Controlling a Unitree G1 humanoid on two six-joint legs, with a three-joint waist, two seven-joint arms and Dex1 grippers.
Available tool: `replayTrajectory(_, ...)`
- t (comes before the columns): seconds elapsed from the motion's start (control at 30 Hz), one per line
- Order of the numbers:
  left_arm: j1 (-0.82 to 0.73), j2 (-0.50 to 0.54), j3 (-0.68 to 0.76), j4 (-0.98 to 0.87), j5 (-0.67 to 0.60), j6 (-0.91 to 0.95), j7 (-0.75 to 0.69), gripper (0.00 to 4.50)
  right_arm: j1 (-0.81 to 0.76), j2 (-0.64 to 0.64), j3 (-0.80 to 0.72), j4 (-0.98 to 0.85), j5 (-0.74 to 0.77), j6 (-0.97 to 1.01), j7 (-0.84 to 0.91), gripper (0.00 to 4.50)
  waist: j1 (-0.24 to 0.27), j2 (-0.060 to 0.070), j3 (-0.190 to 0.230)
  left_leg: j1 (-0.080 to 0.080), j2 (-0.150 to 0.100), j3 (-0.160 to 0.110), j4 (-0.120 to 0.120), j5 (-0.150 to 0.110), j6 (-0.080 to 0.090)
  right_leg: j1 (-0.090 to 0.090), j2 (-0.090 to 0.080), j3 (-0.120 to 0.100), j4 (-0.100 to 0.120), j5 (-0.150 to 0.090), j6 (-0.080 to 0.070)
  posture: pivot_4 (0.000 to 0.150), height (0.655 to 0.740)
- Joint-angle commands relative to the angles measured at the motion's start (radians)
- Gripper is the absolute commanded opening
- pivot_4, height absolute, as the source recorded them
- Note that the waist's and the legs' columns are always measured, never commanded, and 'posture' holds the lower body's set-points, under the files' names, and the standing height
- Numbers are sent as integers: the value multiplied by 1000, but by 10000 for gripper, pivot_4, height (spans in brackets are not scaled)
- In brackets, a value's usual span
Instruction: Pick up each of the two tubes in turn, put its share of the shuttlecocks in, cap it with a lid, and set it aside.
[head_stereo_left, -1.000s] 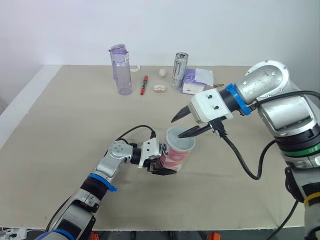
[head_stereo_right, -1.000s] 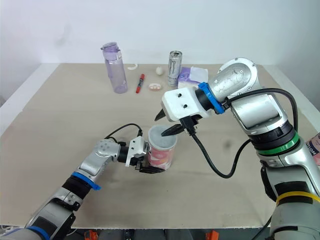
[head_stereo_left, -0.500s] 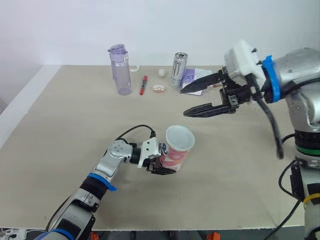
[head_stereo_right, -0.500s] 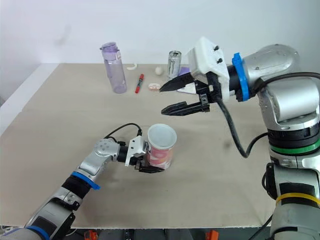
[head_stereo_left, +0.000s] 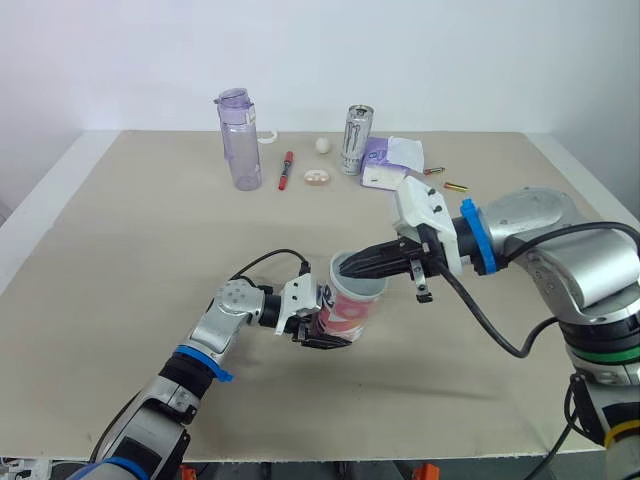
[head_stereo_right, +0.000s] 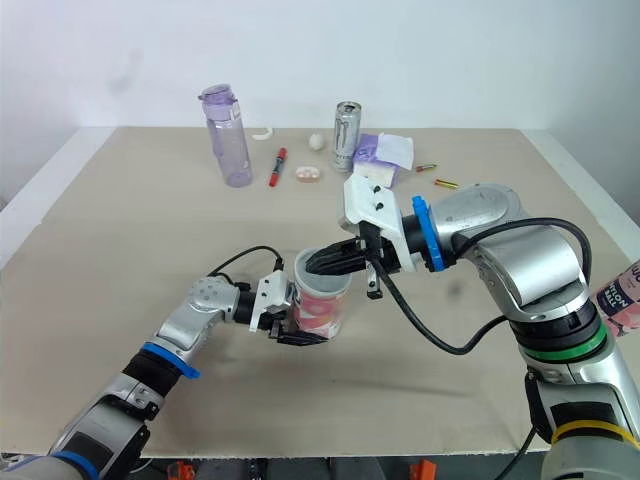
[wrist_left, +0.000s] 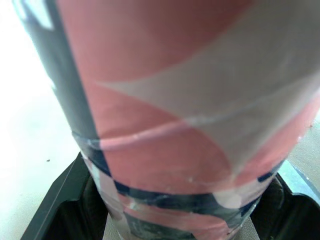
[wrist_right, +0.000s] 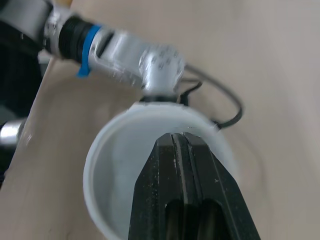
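A pink, white and dark blue tube (head_stereo_left: 350, 312) stands upright on the beige table (head_stereo_left: 130, 250), near its middle. My left gripper (head_stereo_left: 312, 322) is shut on the tube's lower part from the left, one finger (wrist_left: 55, 210) on each side of it. A white lid (wrist_right: 100, 165) sits on the tube's mouth. My right gripper (head_stereo_left: 345, 270) reaches in from the right, shut and holding nothing, with its tips (wrist_right: 180, 137) lying in the lid's hollow.
Along the table's far side stand a clear purple bottle (head_stereo_left: 240, 140) and a silver can (head_stereo_left: 357, 140). A red pen (head_stereo_left: 287, 170), a white ball (head_stereo_left: 323, 145), a purple and white packet (head_stereo_left: 392, 160) and small brass pieces (head_stereo_left: 455, 186) lie there too. A pink-labelled object (head_stereo_right: 620, 295) shows at the right edge.
My right gripper was open at the tube's mouth, rose open up and to the right, then came back down shut onto the lid. The left gripper and tube stayed put.
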Motion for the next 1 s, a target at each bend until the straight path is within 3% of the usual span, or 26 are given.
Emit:
replayTrajectory(0.03, 25, 25, -12, 35, 44, 22, 20, 31606, 8, -36, 56, -24, -41, -11, 23, 932, 0, -1, -1, 0, 0, 0, 0, 0, 0, 0, 0, 0, 0, 0, 0, 1500, 7400)
replayTrajectory(0.63, 30, 19, -15, 29, 45, 24, 37, 31606, -44, -32, 267, 29, -239, -95, 84, 932, -1, -14, -17, 11, 2, 0, -4, -1, -1, 2, -7, -3, -2, -1, -1, 1500, 7400)
replayTrajectory(0.8, 26, 22, -10, 34, 44, 22, 38, 31606, -66, 12, 58, 20, -36, 15, 95, 932, -1, -14, -17, 11, 3, 0, -5, -1, -1, 1, -10, -7, -2, 0, -1, 1500, 7400)
replayTrajectory(1.0, 19, 28, -1, 36, 40, 17, 37, 31606, -9, -69, -257, 82, 138, 55, 102, 932, 3, -12, -14, 1, 1, 0, -7, -1, -1, -2, -10, -7, -3, -1, 0, 1500, 7400)
